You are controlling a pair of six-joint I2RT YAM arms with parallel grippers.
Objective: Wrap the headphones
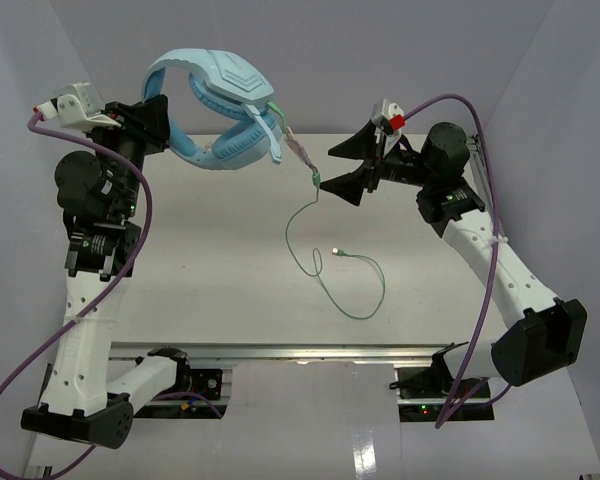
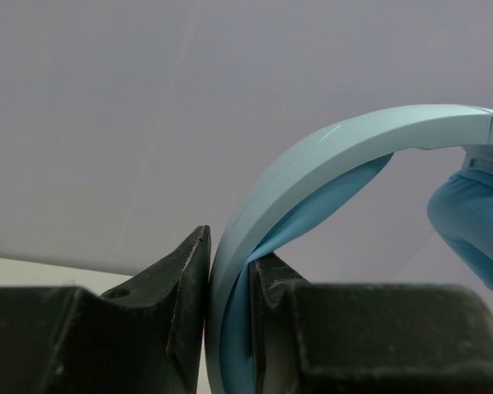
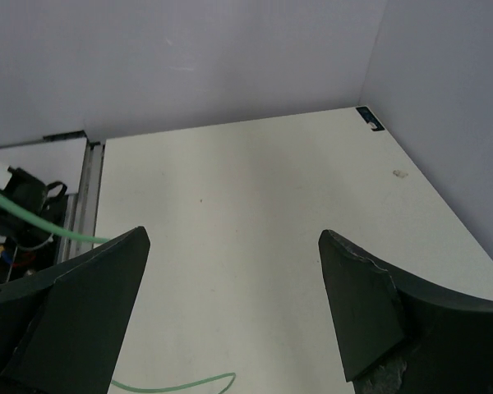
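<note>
The light blue headphones [image 1: 220,100] hang in the air at the back left, held by their headband. My left gripper [image 1: 163,118] is shut on the headband [image 2: 312,156], which passes between its jaws in the left wrist view; one earcup [image 2: 476,230] shows at the right. The thin pale-green cord [image 1: 325,255] drops from the earcups, passes an inline piece [image 1: 316,180] and loops on the table. My right gripper [image 1: 343,166] is open and empty, raised just right of the hanging cord. In the right wrist view the cord [image 3: 33,220] runs past the left finger.
The white table [image 1: 230,290] is bounded by grey walls at the back and sides. Thick purple cables [image 1: 145,215] trail along both arms. The arm bases and a metal rail [image 1: 300,352] sit along the near edge.
</note>
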